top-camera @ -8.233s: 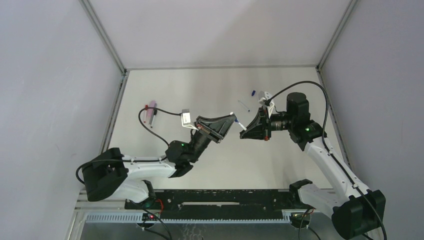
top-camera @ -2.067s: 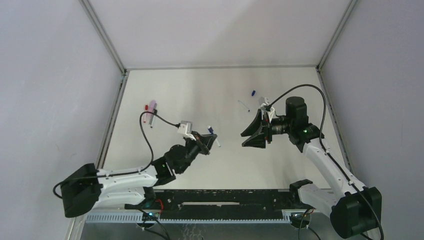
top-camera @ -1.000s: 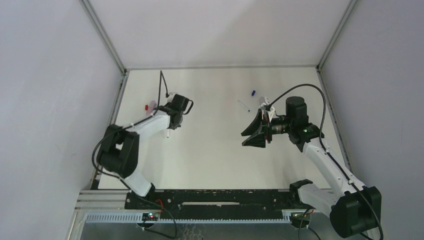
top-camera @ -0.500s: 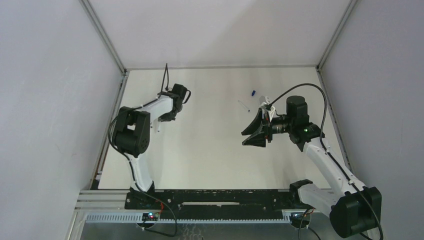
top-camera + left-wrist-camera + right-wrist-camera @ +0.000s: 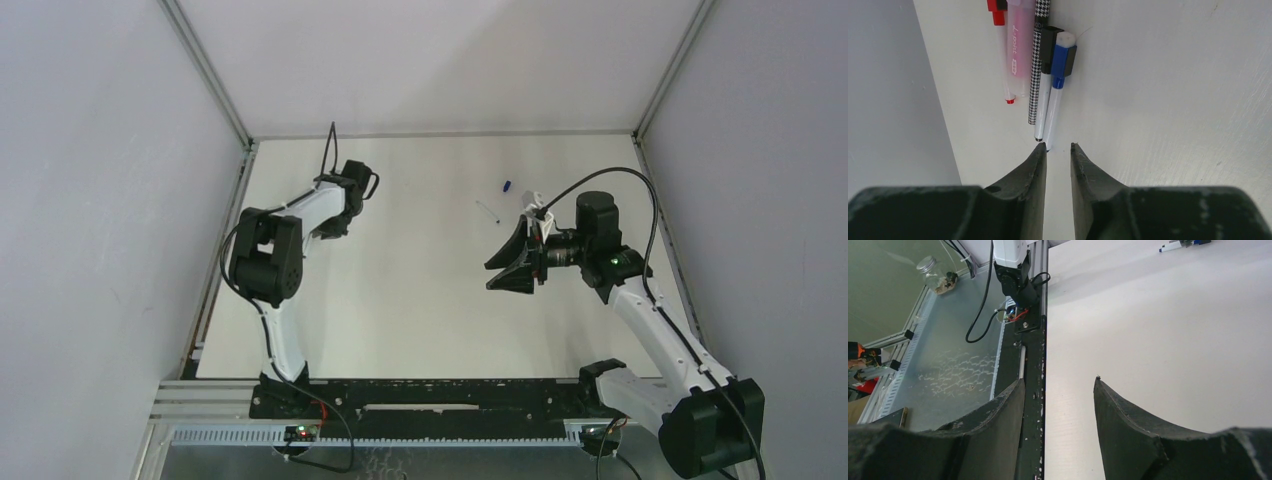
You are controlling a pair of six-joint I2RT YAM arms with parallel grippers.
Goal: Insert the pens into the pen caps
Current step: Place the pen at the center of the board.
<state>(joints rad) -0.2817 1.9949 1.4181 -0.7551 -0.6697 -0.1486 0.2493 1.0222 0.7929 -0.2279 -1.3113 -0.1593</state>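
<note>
In the left wrist view, several capped pens lie side by side by the left wall: a red-capped pen (image 5: 999,47), a pink marker (image 5: 1017,47), a checked pen (image 5: 1037,65) and a white pen with a blue cap (image 5: 1057,90). My left gripper (image 5: 1058,146) hovers just behind the blue-capped pen's tail, jaws slightly apart, holding nothing. My right gripper (image 5: 490,277) (image 5: 1058,381) hangs open and empty over mid-table. A loose blue pen cap (image 5: 507,185) and a thin pen (image 5: 487,210) lie at the far right.
The left wall (image 5: 893,90) runs close beside the row of pens. The dark rail with the left arm's base (image 5: 1015,270) borders the table's near edge. A white-and-blue pen (image 5: 1173,246) shows at the top of the right wrist view.
The left arm has swung from near mid-table down into the far-left corner, and its jaws have parted from shut to a narrow gap. The right arm has barely moved.
</note>
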